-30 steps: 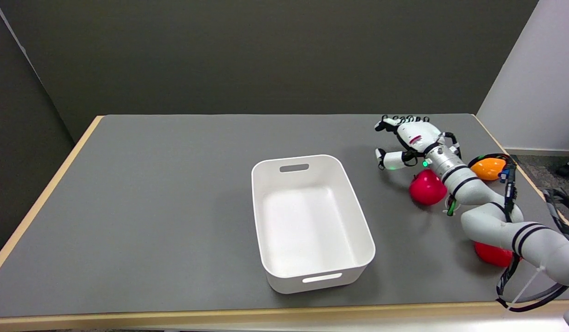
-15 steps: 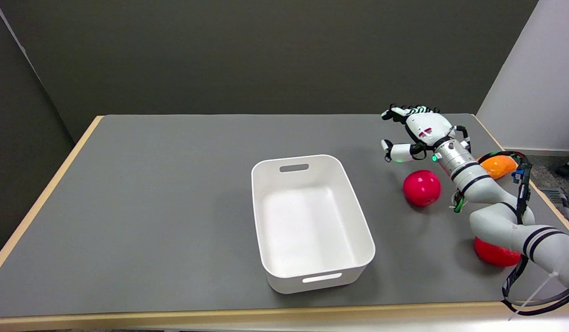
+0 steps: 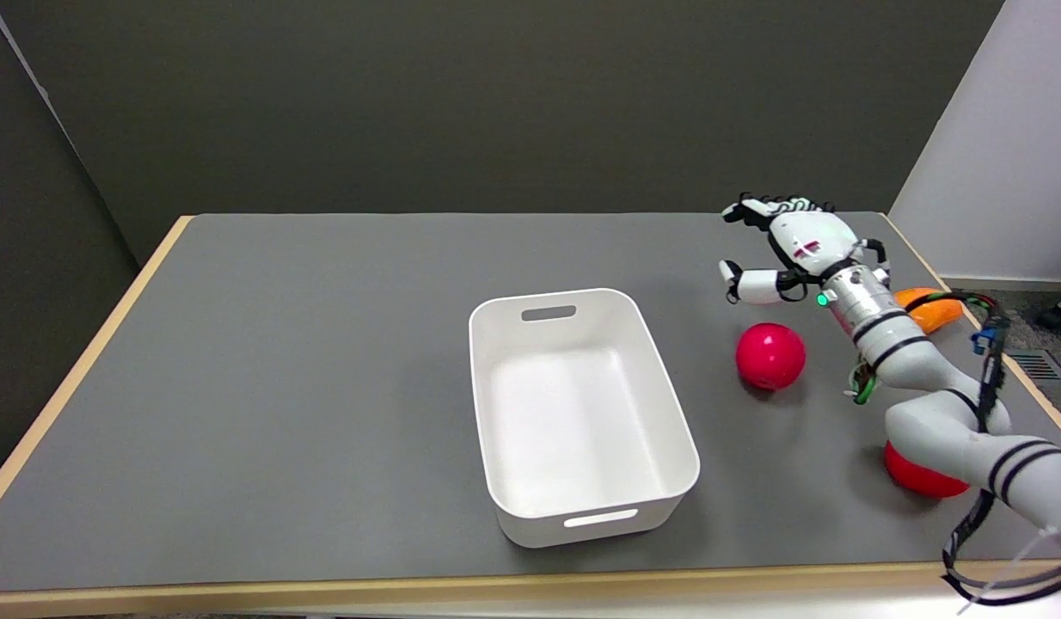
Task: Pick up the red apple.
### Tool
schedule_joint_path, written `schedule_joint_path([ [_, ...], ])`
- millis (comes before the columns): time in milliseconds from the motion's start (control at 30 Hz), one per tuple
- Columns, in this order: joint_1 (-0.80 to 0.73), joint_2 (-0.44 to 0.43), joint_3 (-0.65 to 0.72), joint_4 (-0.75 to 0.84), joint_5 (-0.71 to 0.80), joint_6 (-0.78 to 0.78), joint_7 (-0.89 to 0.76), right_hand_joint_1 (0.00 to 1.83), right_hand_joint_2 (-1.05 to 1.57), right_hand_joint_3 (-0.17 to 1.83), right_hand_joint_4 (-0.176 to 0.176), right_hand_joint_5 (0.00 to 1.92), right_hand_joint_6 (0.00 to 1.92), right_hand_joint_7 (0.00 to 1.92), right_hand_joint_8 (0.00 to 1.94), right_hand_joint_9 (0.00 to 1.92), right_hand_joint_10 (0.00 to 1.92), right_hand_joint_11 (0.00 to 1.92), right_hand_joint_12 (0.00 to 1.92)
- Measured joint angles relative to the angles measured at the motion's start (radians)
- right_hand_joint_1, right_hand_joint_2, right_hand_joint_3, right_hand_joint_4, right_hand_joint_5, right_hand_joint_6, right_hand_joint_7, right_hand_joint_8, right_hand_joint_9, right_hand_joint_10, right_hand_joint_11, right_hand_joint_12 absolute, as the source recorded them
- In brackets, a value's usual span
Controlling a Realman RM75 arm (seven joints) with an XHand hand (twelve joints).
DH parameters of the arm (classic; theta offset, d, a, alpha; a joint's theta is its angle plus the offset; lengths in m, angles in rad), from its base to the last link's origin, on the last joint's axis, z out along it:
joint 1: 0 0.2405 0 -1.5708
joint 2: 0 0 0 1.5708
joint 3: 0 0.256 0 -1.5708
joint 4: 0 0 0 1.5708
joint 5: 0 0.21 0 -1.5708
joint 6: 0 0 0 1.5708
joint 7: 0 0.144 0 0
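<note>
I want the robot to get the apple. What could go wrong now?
The apple lies loose on the table, apart from the open right hand, which is beyond it. It looks round, so a nudge might roll it away. The forearm could also bump the orange thing close behind it. Another red thing lies half hidden under the arm and might get knocked.

Dark olive wall point(image 3: 496, 103) behind grey, wood-edged table point(image 3: 281, 387); white wall point(image 3: 1003, 155) right; perhaps carpeted floor point(image 3: 1025, 314).
</note>
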Motion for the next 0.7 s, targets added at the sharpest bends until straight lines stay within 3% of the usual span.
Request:
schedule_joint_path([
  [400,-0.286,-0.002,0.230,0.188,0.072,-0.008,-0.062,0.37,0.70,0.89,0.118,0.33,0.65,0.49,0.51,0.41,0.92,0.31,1.41],
  [700,-0.518,-0.041,0.361,0.331,0.125,0.074,-0.090,0.37,0.68,0.93,0.119,0.34,0.67,0.50,0.55,0.43,0.93,0.32,1.45],
])
